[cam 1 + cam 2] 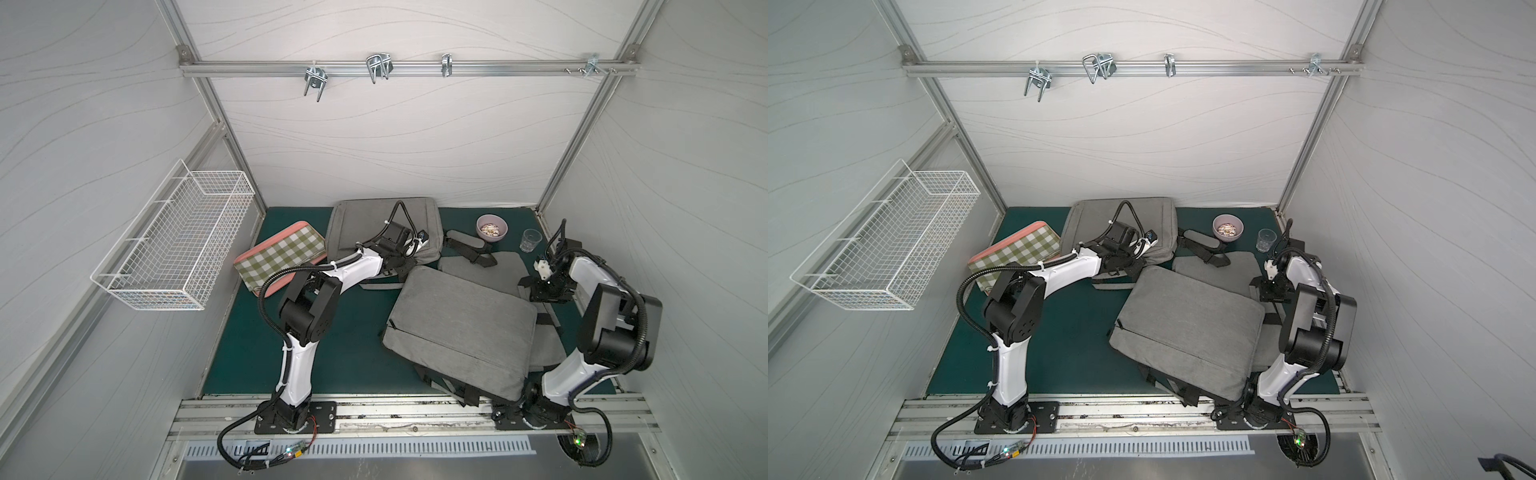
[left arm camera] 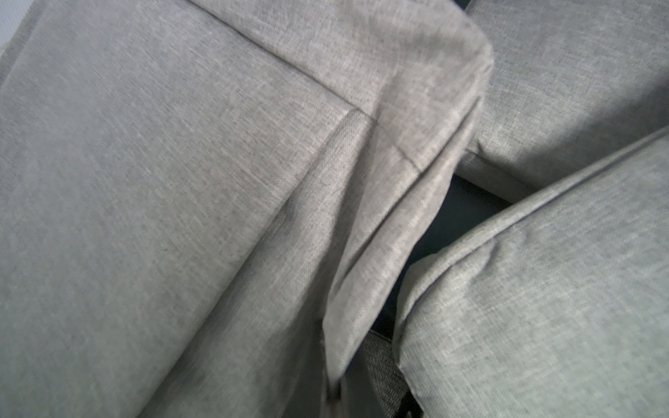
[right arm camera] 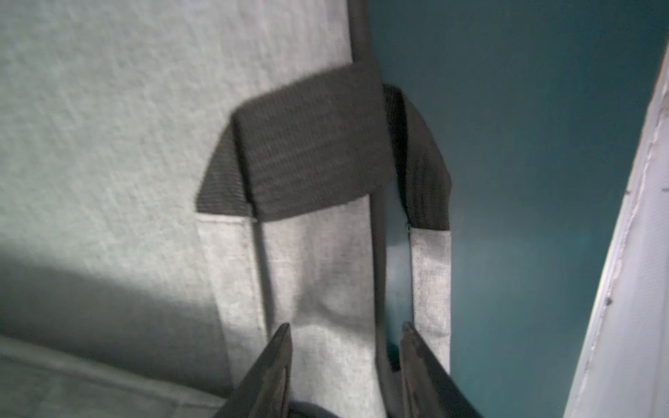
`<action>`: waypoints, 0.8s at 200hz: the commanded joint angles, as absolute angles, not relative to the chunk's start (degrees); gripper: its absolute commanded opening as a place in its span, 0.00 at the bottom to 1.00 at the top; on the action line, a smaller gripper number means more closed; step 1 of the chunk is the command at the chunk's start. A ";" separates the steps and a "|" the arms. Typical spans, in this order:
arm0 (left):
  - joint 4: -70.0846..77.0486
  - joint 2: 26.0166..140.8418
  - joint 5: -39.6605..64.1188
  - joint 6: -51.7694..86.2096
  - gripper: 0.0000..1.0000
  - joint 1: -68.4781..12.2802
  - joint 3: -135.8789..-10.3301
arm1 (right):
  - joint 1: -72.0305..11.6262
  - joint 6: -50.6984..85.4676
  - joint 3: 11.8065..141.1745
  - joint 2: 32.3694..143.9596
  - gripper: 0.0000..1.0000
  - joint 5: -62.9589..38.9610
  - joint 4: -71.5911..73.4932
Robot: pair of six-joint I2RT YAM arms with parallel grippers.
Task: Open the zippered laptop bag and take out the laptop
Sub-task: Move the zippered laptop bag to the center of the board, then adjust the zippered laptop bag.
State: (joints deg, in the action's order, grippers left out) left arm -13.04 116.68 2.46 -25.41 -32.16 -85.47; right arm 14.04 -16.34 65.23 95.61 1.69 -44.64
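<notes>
1. At 12 o'clock on the green mat (image 1: 353, 332) lies the rear grey bag (image 1: 361, 220). The left gripper (image 1: 407, 255) sits over its 5 o'clock corner, closed. The left wrist view shows the closed fingertips at the bottom edge, with a raised fabric fold (image 2: 362, 275) running down to them. Cannot tell whether cloth or a zip pull is pinched. The laptop is not visible; judged to be inside a bag.
2. The front grey bag (image 1: 461, 328) fills 5 o'clock of the mat and overlaps a third grey bag (image 1: 503, 266) at 3 o'clock. With three bags alike, effort could go into the wrong one.
3. The right gripper (image 3: 346, 333) has its jaws apart with a grey handle strap (image 3: 318, 260) between them. Contact is uncertain. Cannot tell which bag owns the strap.
4. Risk: if the left gripper holds cloth only, a pull bunches the panel and the zip does not run. The slider may jam on the fold.
5. Risk: with nothing pinning it, the rear bag may slide toward the checked tray (image 1: 282, 253) just beside it at 10 o'clock instead of opening.
6. Risk: the right gripper closing on the strap and lifting would drag the stacked bags. The front bag already overhangs the mat's 6 o'clock edge.
7. Risk: the bowl (image 1: 491, 227) and glass (image 1: 530, 240) stand at 1 to 2 o'clock, near the black shoulder strap (image 1: 469, 245). A tugged strap or a shifting bag could tip the glass or spill the bowl.
</notes>
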 commanded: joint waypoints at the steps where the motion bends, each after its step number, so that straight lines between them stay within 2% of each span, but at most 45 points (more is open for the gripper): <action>1: -11.16 113.99 2.63 -25.15 0.04 -31.29 -86.83 | 12.06 -16.94 69.97 92.00 0.57 2.50 -47.75; 28: -11.51 114.17 3.08 -24.57 0.06 -31.24 -86.84 | 8.62 -19.13 73.57 89.78 0.64 -4.98 -49.34; 63: -11.99 114.22 4.16 -23.47 0.08 -31.12 -87.10 | -3.72 -25.36 72.81 89.06 0.72 -13.20 -48.28; 98: -13.03 113.90 5.74 -23.66 0.09 -31.00 -86.92 | -12.77 -30.52 72.55 91.97 0.76 -20.62 -45.14; 160: -13.97 113.98 6.59 -23.77 0.10 -30.57 -86.91 | -15.49 -36.45 81.70 107.25 0.78 -25.30 -51.05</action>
